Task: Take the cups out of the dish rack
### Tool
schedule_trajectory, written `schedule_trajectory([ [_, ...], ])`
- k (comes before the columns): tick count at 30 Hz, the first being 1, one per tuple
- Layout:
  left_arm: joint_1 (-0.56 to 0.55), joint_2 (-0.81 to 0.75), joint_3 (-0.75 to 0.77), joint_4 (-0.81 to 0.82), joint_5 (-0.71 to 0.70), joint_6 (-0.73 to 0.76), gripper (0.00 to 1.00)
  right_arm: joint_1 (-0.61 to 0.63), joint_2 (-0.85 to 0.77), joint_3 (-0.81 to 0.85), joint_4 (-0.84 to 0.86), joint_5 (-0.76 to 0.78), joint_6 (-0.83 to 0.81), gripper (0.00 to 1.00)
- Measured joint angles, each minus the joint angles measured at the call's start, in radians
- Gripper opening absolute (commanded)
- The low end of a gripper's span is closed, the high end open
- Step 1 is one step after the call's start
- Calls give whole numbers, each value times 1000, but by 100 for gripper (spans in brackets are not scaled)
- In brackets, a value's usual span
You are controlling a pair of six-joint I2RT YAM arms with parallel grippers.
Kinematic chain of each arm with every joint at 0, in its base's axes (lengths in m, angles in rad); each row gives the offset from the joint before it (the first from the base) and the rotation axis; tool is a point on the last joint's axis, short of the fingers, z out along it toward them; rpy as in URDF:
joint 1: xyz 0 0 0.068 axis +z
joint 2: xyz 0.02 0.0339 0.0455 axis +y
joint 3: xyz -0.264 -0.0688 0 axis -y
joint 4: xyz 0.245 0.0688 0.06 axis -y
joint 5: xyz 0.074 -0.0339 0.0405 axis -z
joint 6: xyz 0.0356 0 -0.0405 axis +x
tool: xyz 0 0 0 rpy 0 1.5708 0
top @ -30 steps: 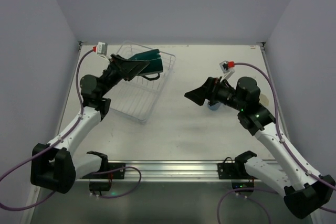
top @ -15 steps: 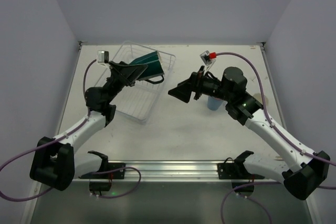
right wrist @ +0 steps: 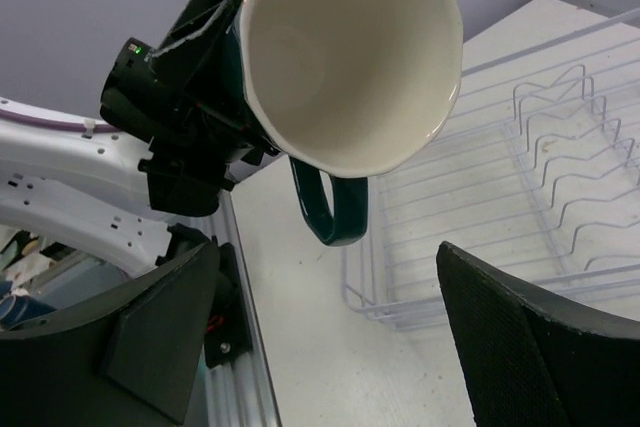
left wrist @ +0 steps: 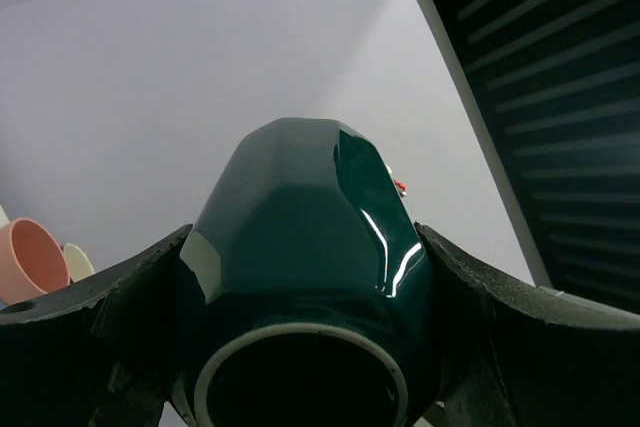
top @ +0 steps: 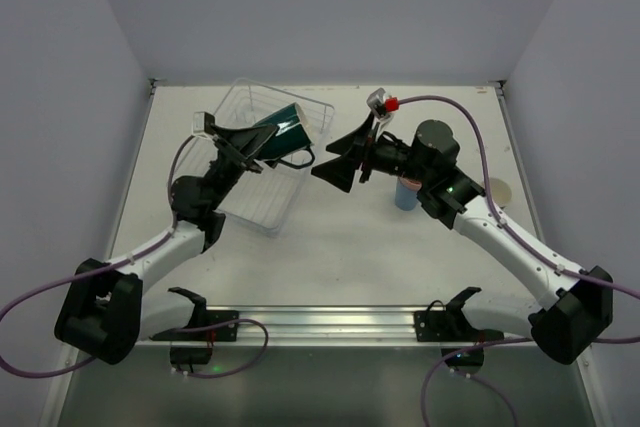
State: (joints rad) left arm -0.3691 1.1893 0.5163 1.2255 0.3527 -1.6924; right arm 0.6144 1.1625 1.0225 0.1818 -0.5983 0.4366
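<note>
Left fingers (left wrist: 100, 307) clamp the teal mug (top: 288, 125), tilted in the air over the far end of the rack (top: 262, 199), handle down. Right fingers (right wrist: 520, 347) are spread wide and empty, facing the mug's mouth. Blue tumbler (top: 407, 193) stands on the counter (top: 350, 247).

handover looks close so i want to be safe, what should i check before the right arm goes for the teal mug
1. Left end effector grips dark teal mug: ok.
2. Mug raised off the dish rack: ok.
3. Right end effector open and empty: ok.
4. Mug centred between right fingers: not ok, it sits high of the gap.
5. Light-blue tumbler clear of right arm: cannot tell.
</note>
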Motion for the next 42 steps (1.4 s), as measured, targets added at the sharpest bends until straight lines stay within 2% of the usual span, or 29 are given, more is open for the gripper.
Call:
schedule_trajectory([
  [9, -8, -2, -24, 0, -32, -85, 0, 0, 96, 0, 97, -91, 2, 81],
  [23, -29, 45, -24, 18, -72, -140, 0, 0, 186, 49, 233, -190, 126, 66],
  [27, -39, 60, -24, 31, -90, -156, 0, -6, 206, 49, 258, -191, 163, 56],
  [35, -65, 68, -23, 48, -114, -159, 0, -7, 232, 54, 270, -199, 200, 42],
  [42, -73, 68, -23, 78, -127, -158, 0, -8, 241, 69, 262, -175, 224, 16],
])
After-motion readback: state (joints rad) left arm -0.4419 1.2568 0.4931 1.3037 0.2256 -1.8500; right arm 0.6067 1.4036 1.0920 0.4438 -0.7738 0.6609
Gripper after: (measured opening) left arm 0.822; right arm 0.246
